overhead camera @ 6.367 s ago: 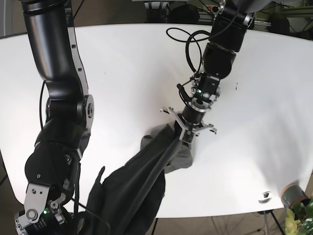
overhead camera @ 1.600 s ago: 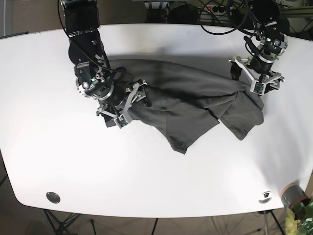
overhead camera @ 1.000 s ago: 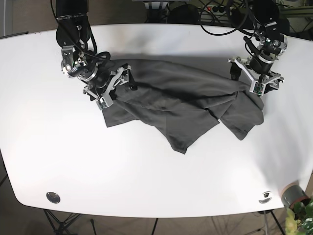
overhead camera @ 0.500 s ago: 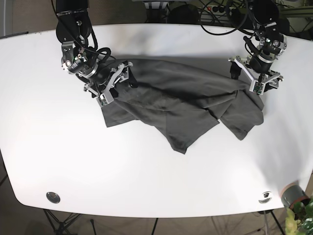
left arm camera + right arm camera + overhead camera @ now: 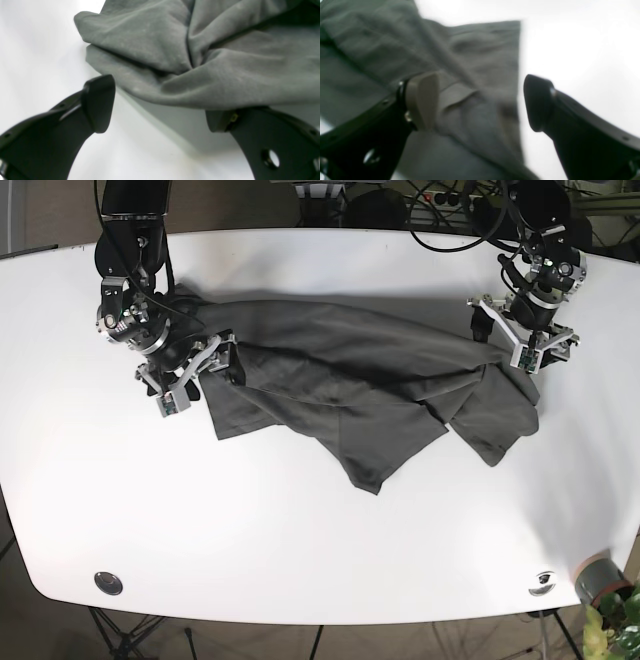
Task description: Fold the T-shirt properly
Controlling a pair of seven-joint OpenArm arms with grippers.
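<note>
The dark grey T-shirt (image 5: 360, 385) lies crumpled across the middle of the white table (image 5: 300, 530), with a flap hanging toward the front. My right gripper (image 5: 192, 375) stands open at the shirt's left edge. In the right wrist view, which is blurred, the right gripper (image 5: 480, 102) straddles a flat corner of the T-shirt (image 5: 475, 62). My left gripper (image 5: 525, 345) is open at the shirt's right end. In the left wrist view, the left gripper (image 5: 157, 110) has a bunched fold of the T-shirt (image 5: 200, 57) just ahead of its fingertips, brushing one of them.
A round black fitting (image 5: 108, 583) sits near the table's front left edge and another (image 5: 542, 582) near the front right. A grey pot with a plant (image 5: 600, 580) stands off the front right corner. Cables hang behind the far edge.
My right gripper has come down from high above to the shirt's edge, and the cloth there now lies flatter. The left arm has moved across the table.
</note>
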